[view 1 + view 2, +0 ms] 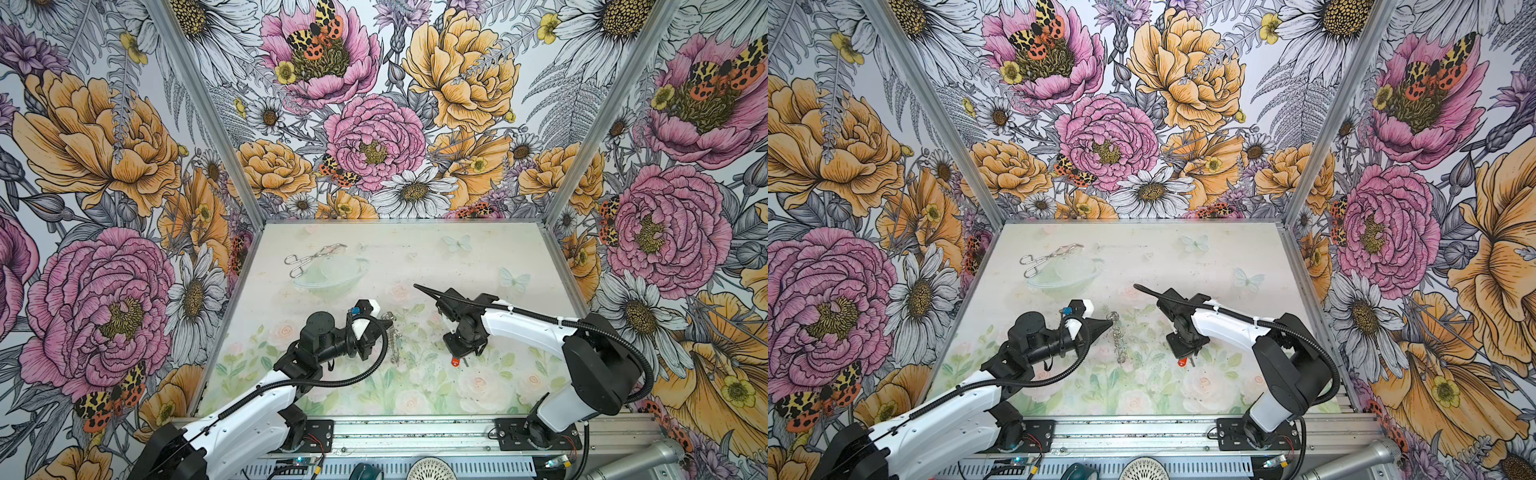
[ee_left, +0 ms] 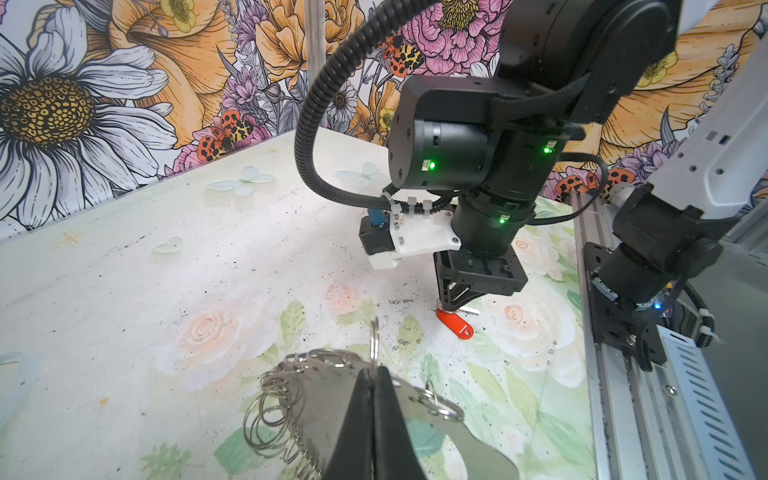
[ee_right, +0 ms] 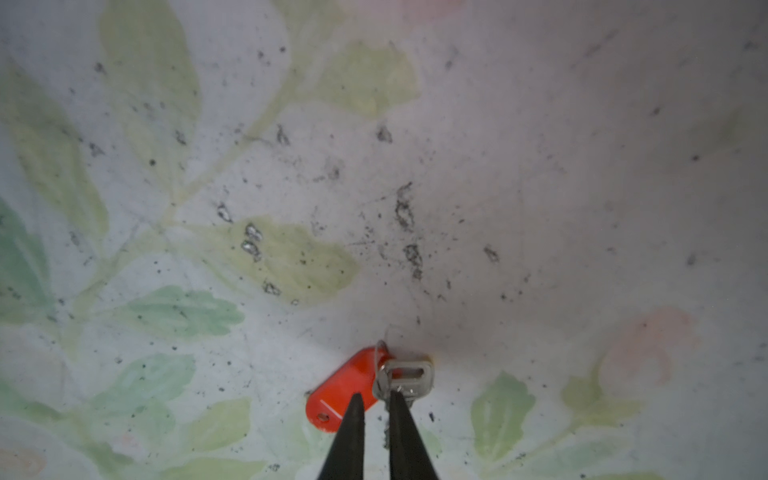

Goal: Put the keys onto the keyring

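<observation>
**Legible markings: none**

No text, brand, number or sign can be read in any view; the red tag on the keys turns a plain face to the camera; the walls and table bear only printed flowers and insects.

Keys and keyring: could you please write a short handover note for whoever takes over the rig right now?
Left gripper: shut on the keyring, holding it on edge, left of the table's centre.
Right gripper: fingers closing over the keys, which lie on the table with their red tag, right of centre and apart from the keyring.
Done: only the left arm has hold of its thing.
Left: grip and lift the keys, carry them to the keyring and thread them on; none is on yet.
The tongs lie at the far left, out of the way.
</observation>
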